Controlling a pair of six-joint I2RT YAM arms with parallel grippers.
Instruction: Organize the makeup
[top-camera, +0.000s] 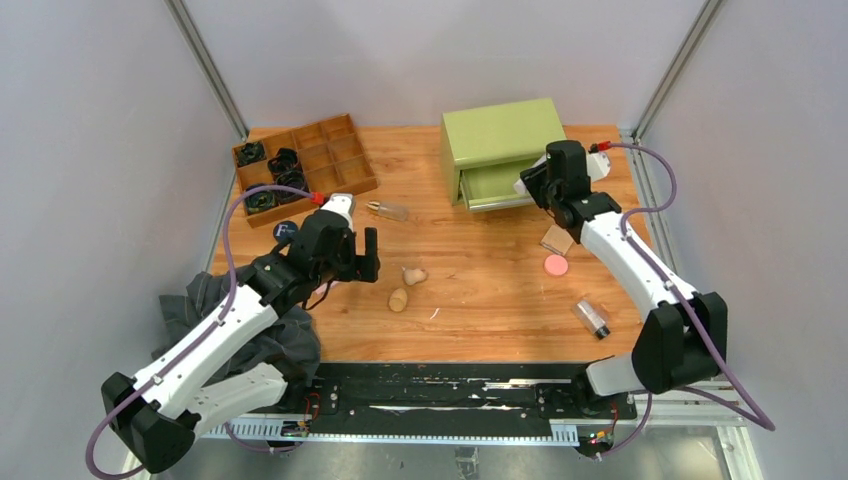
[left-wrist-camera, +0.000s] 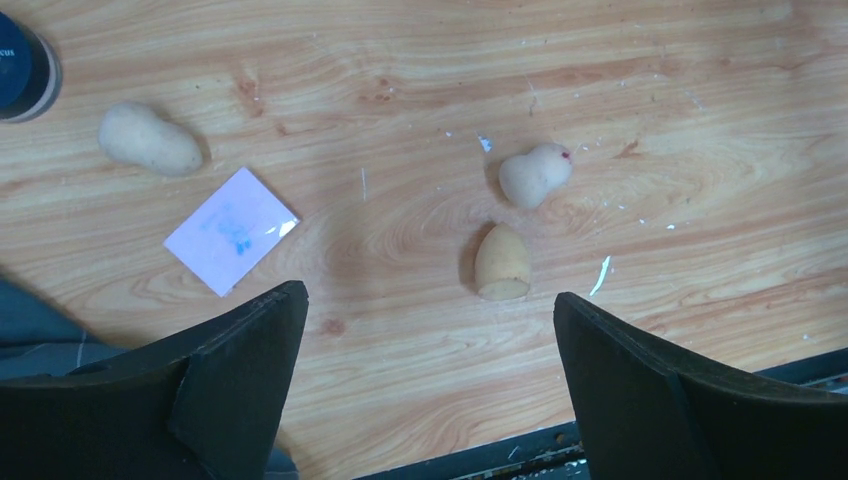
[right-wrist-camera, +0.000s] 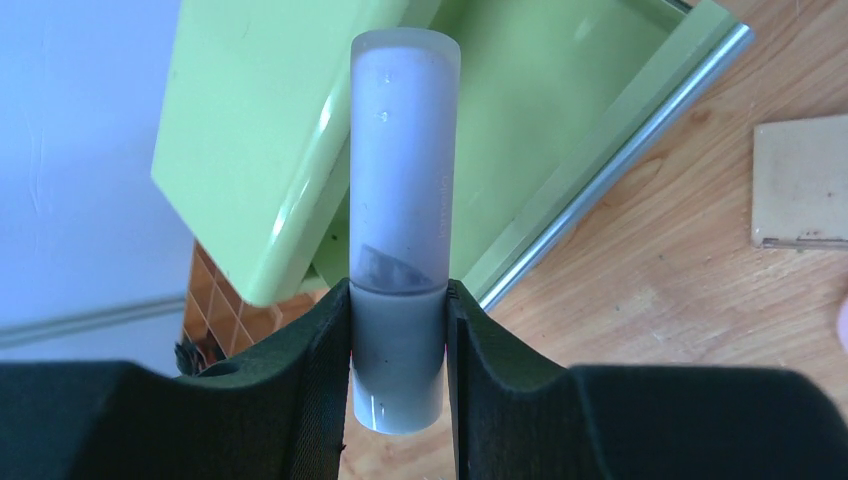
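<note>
Where the right pincer (right-wrist-camera: 400, 310) grips: both fingers are pressed onto the lower end of the silver-white tube (right-wrist-camera: 403, 150), and the rest of the tube stands out past the fingertips.
Tube position: it is held off the bench (right-wrist-camera: 650, 300), right at the pulled-out drawer (right-wrist-camera: 560, 90) of the green box (right-wrist-camera: 250, 150). Whether it is over the drawer or just at its front edge cannot be told.
Just beside the drawer front: the tan square pad (top-camera: 557, 240) lies flat on the wood, with the pink round puff (top-camera: 555, 265) next to it on the near side.
Farther toward the right arm's base: a clear bottle (top-camera: 592, 318) with a dark cap lies on its side.
Left pincer (left-wrist-camera: 428, 297): the fingers are spread wide with nothing between them, hanging above the bench.
Under its gap: 2 beige egg-shaped sponges (left-wrist-camera: 502, 262) lie near each other but apart.
To their left in the wrist view: a pale square sachet (left-wrist-camera: 231, 230), a 3rd sponge (left-wrist-camera: 150, 140), and the dark round compact (left-wrist-camera: 25, 60), which is cut off by the frame edge.
Between tray and green box: a 2nd clear bottle (top-camera: 388, 210) lies on its side.
Far left corner: a wooden divided tray (top-camera: 340, 150) holds black coiled bands (top-camera: 285, 160) in several compartments.
Near left edge: a dark grey cloth (top-camera: 200, 300) is bunched under the left arm.
</note>
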